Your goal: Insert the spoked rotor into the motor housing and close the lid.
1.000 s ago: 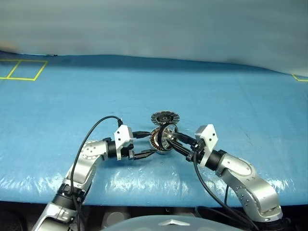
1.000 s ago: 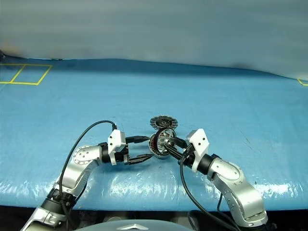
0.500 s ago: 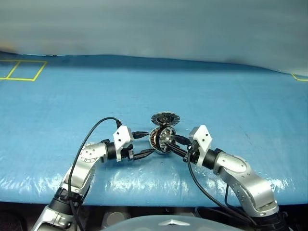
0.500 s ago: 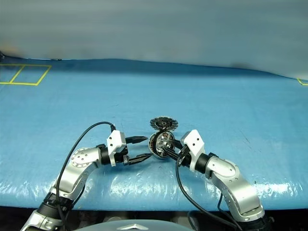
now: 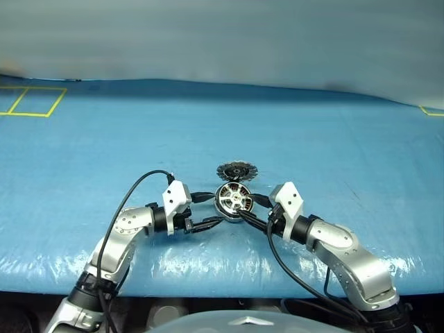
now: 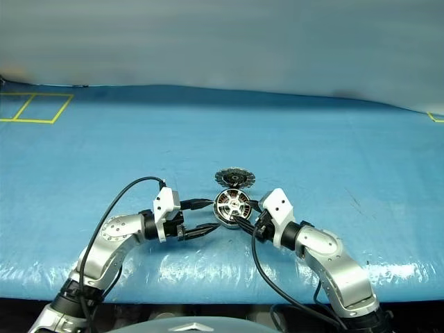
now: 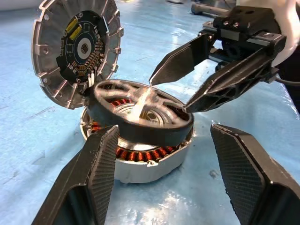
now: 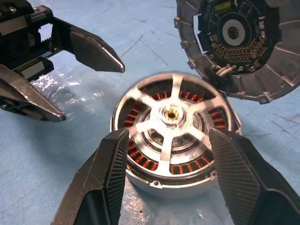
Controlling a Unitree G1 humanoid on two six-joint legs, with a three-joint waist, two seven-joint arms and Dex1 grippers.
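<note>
1. Spoked rotor (image 8: 171, 123), the small black ring with thin silver spokes and a silver hub, sits on top of the motor housing (image 7: 140, 161), the shallow round silver puck with copper-coloured windings showing through the spokes.
2. From the left wrist view I see the rotor tilted: its far side is lifted and a band of windings shows under its near edge, so it is not fully seated.
3. Housing and rotor rest on the blue plastic-covered bench (image 5: 312, 139), near its front edge, between my two arms.
4. Lid (image 5: 233, 170), the flat silver-grey disc with radial slots and a dark centre, lies just behind the housing. In the wrist views its edge touches or overlaps the housing's far rim and it leans up; I cannot tell which part bears on which.
5. My left claw (image 5: 212, 209) is spread open, empty, pointing at the housing from the left, its tips just beside it.
6. My right claw (image 8: 168, 154) stands with its black fingers (image 8: 110, 164) apart on either side of the housing; I see no clear gap on either side and no grip on anything.
7. Yellow tape lines (image 5: 31, 100) mark a square at the far left corner of the bench.
</note>
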